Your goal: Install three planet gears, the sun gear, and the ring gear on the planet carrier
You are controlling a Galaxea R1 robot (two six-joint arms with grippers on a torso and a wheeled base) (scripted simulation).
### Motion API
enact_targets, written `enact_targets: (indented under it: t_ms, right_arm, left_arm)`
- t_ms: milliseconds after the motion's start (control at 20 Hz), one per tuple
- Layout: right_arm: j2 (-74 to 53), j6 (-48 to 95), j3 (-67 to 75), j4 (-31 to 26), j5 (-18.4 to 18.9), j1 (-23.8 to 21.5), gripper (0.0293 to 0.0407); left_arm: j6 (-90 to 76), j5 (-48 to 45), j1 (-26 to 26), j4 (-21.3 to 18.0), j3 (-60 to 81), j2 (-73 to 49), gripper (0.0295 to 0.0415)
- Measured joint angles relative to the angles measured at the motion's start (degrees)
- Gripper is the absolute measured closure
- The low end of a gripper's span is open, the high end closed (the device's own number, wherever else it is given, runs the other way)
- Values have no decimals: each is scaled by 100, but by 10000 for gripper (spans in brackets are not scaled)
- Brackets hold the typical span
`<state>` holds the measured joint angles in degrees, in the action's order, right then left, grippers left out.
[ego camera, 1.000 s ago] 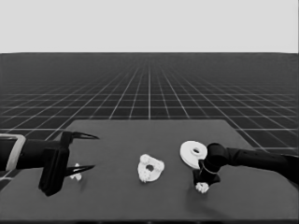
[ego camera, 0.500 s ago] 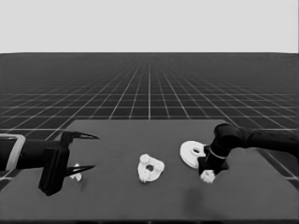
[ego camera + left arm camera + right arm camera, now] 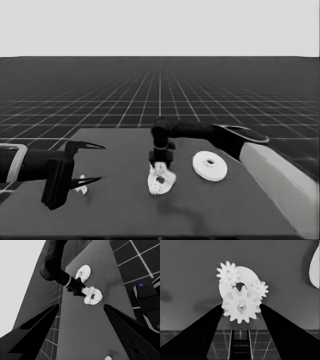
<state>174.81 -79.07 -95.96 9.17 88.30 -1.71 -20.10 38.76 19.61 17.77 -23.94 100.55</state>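
**gearhead_42:** So where are you at right now? Is your right gripper [image 3: 161,165] actually carrying something?

**rigwatcher:** Yep. Check your right wrist view: the sun gear [image 3: 241,305] sits pinched between the two fingers, jaws closed in on its teeth from either side. You're holding it right over the smaller round part [image 3: 161,181], mid-table, and that's the planet carrier. Three planet gears already sit on it, around the central hole, so my guess is this is the sun gear going in.

**gearhead_42:** Why grip it by the edges?

**rigwatcher:** Probably so the bore stays clear underneath for dropping into the middle. You'll want its teeth lined up so they don't ride on the neighbours. I can't tell whether it's already touching the carrier or hanging just above.

**gearhead_42:** And the big one?

**rigwatcher:** The larger round part [image 3: 210,165] lies flat just beside the carrier on your right arm's side, handy for capping everything last. Not touching it.

**gearhead_42:** Left arm?

**rigwatcher:** Your left gripper [image 3: 90,162] is parked over the table's left end, jaws spread wide, holding nothing. A small white piece [image 3: 81,188] lies under it, too small to identify.
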Motion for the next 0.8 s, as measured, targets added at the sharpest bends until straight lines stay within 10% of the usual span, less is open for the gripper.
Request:
enact_targets:
  t_ms: [800]
  right_arm:
    - [183,160,-556,660,-228,738,390]
  left_arm:
    - [0,0,0,0,0,0,326]
